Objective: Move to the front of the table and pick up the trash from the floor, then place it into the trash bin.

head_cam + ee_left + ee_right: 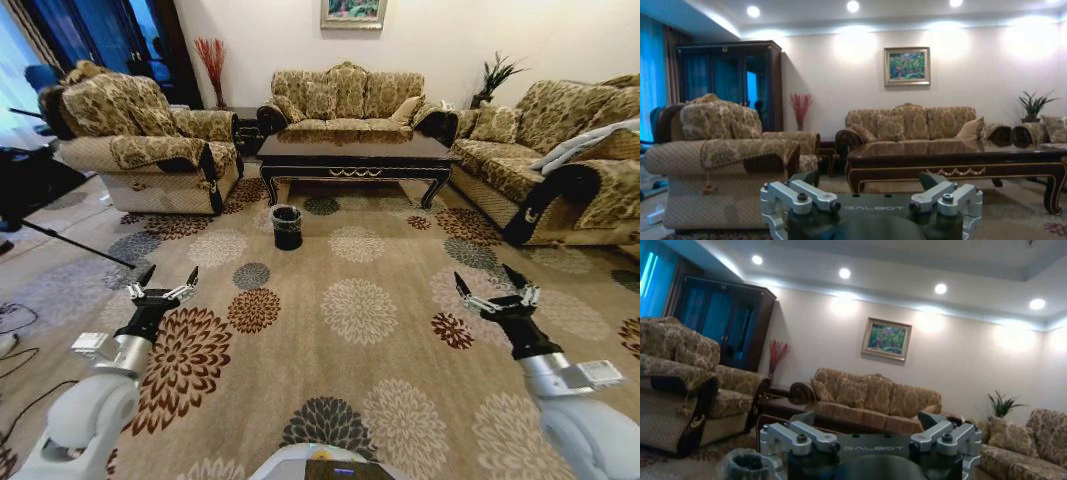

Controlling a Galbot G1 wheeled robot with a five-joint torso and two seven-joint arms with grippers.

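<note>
trash bin (287,226) before table (355,150), sofas (345,95) around, grippers (162,281) spread

— Table (355,152)? Long, low, dark wood, glossy top, gold ornament on apron, curved legs; far side of carpet, between the sofas.
— In left wrist view too, (953,160), top reflecting the cushions.
— Bin (287,227)? Small, round, black, clear bag over rim; upright on carpet, just in front of table's left end, not touching it.
— Right wrist view: rim with bag at (745,465).
— Trash? Too small to tell.
</note>
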